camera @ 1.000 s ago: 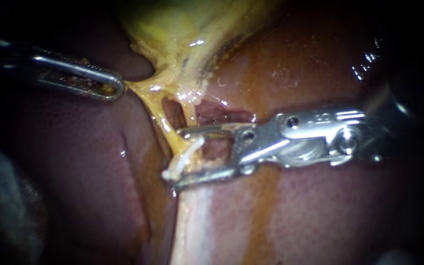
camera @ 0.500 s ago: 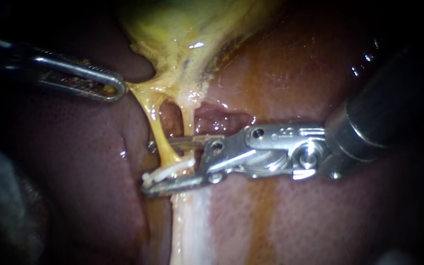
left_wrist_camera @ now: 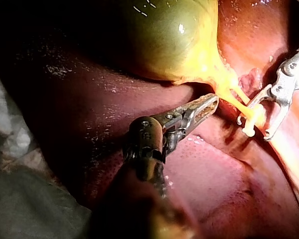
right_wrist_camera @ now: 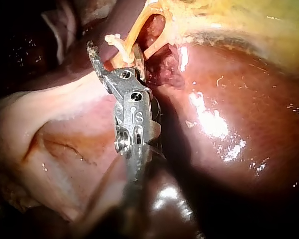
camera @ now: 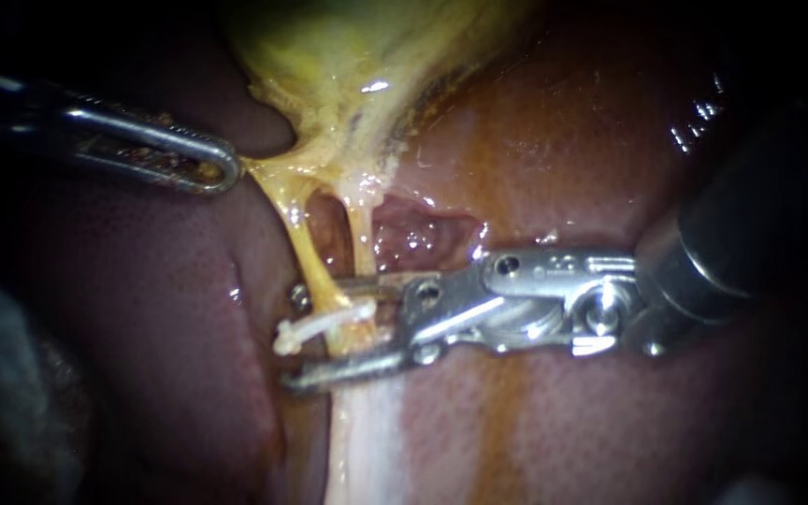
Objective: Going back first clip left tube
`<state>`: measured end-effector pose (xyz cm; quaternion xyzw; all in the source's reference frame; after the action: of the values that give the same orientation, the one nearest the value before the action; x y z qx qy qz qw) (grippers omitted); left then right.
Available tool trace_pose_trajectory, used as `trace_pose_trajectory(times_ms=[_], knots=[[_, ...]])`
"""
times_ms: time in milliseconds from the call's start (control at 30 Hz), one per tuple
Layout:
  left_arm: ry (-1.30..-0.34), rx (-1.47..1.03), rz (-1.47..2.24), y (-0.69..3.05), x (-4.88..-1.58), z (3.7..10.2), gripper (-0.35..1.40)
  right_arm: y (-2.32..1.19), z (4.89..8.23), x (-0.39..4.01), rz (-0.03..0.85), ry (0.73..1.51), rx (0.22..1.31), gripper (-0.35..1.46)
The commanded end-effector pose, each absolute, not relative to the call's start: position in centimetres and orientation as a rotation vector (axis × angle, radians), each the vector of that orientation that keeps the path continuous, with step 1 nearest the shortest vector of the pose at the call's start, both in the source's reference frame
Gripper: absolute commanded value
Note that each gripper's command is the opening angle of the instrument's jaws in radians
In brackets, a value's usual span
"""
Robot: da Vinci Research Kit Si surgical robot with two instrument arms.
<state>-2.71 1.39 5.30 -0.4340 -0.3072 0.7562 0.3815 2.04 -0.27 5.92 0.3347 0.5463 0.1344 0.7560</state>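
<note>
My right instrument (camera: 294, 339) comes in from the right with its jaws open around the left tube (camera: 306, 245). A white clip (camera: 322, 323) sits across that tube between the jaws, and a gap shows under it. The right tube (camera: 359, 234) runs just beside it. My left instrument (camera: 222, 168) is shut on yellow tissue at the gallbladder's (camera: 348, 56) lower end and holds it to the left. The right wrist view shows the open jaws (right_wrist_camera: 114, 52) on either side of the clip (right_wrist_camera: 114, 42). In the left wrist view the left jaws (left_wrist_camera: 207, 105) grip the yellow tissue beside the clip (left_wrist_camera: 249, 130).
Dark red liver (camera: 563, 430) lies all around and under both instruments. A raw pink patch (camera: 413, 229) shows behind the tubes. A pale band of tissue (camera: 357, 440) runs down from the clip. Grey-white cloth (left_wrist_camera: 20, 199) lies beside the liver in the left wrist view.
The right instrument moved left over the left tube and narrowed on the clip. Its jaws have now spread wider and shifted slightly right, while the clip stays on the tube. The left instrument held still.
</note>
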Motion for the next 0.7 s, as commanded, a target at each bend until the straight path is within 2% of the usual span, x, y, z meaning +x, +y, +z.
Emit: trace_pose_trajectory(times_ms=[33,367,700], knots=[[-0.784,-1.107,1.930,1.39,-2.71,5.30,-0.35,-0.27,5.92,2.05,0.292,1.191,0.726,0.50],[-0.784,-1.108,1.930,1.39,-2.71,5.30,-0.35,-0.04,6.05,2.00,0.354,1.196,0.654,0.50],[-0.784,-1.108,1.930,1.39,-2.71,5.29,-0.35,0.16,5.80,1.64,0.282,1.226,0.545,0.50]])
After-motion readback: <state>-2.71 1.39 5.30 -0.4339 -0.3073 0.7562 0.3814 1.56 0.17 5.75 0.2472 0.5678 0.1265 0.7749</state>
